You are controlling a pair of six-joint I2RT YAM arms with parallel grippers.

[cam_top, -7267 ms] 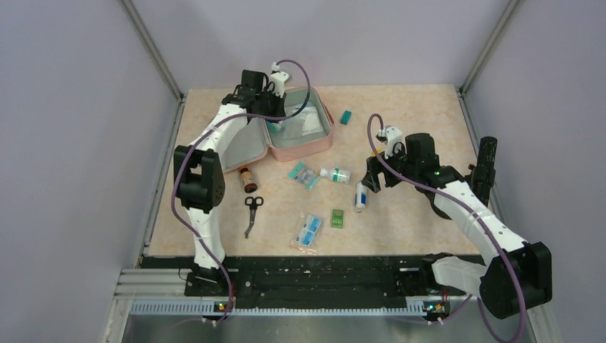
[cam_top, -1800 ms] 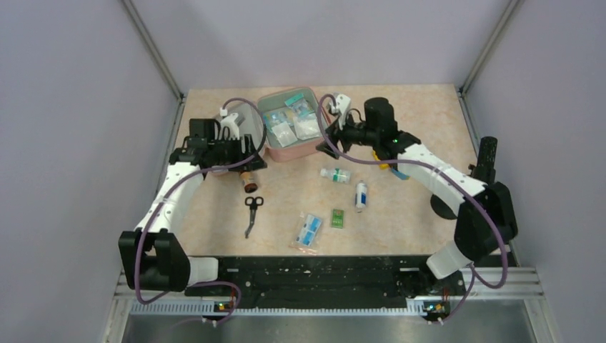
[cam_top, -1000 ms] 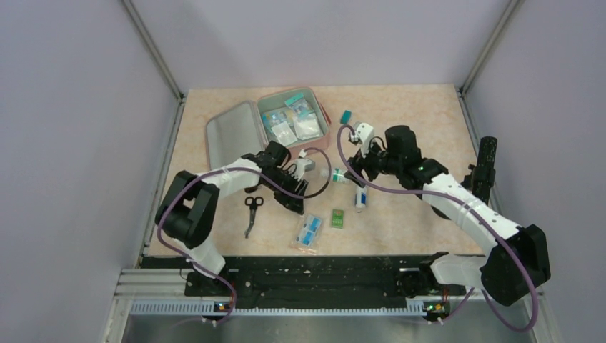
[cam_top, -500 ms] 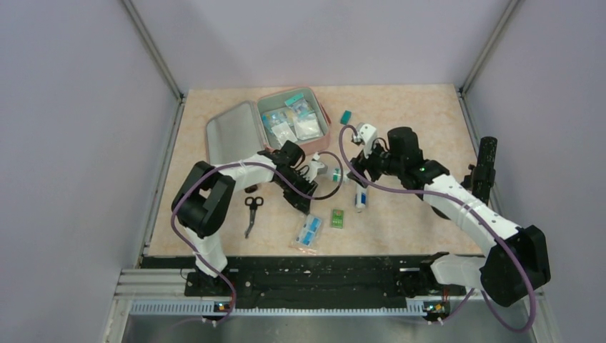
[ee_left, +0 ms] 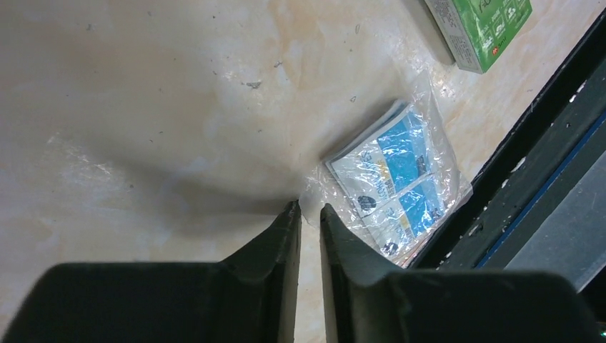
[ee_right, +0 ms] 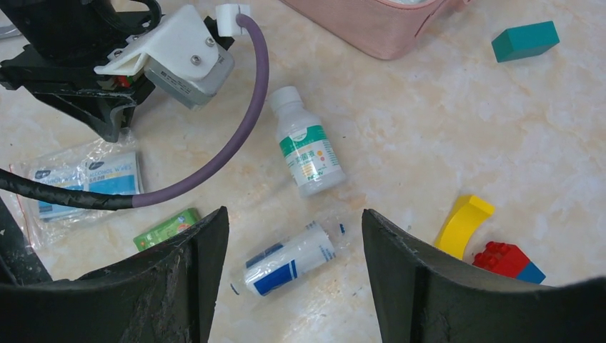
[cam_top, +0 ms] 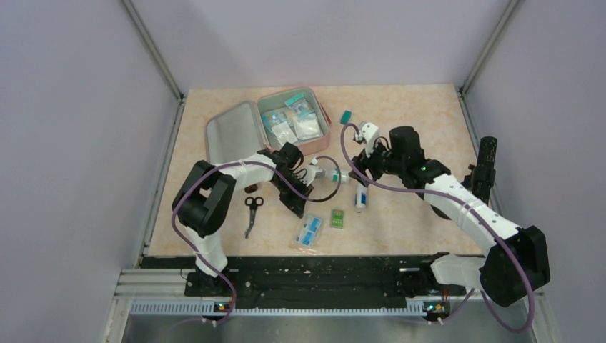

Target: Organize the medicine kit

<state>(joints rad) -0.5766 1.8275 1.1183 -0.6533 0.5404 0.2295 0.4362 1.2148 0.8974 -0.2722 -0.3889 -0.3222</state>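
The pink medicine kit (cam_top: 325, 139) lies open at the back with several packets inside, and its lid (cam_top: 230, 132) is flat to the left. My left gripper (cam_top: 302, 208) is down at the table. Its jaws (ee_left: 309, 211) are open by a narrow slit, with the corner of a clear bag of blue sachets (ee_left: 396, 189) at the fingertips. My right gripper (ee_right: 294, 225) hangs open above a wrapped white-and-blue roll (ee_right: 289, 259). A white bottle (ee_right: 309, 153) lies beyond it, near the kit's wall (ee_right: 379, 28).
A green box (cam_top: 337, 218) lies next to the bag (cam_top: 309, 230). Scissors (cam_top: 251, 213) and a half-hidden brown bottle (cam_top: 250, 188) sit left of my left gripper. A teal block (ee_right: 525, 41), a yellow block (ee_right: 463, 223) and a red block (ee_right: 507, 259) lie to the right. The black rail (ee_left: 543, 143) borders the near edge.
My left gripper's jaws have narrowed to a slit at the bag's corner, and the left arm has edged to the right. My right arm has stayed where it was.
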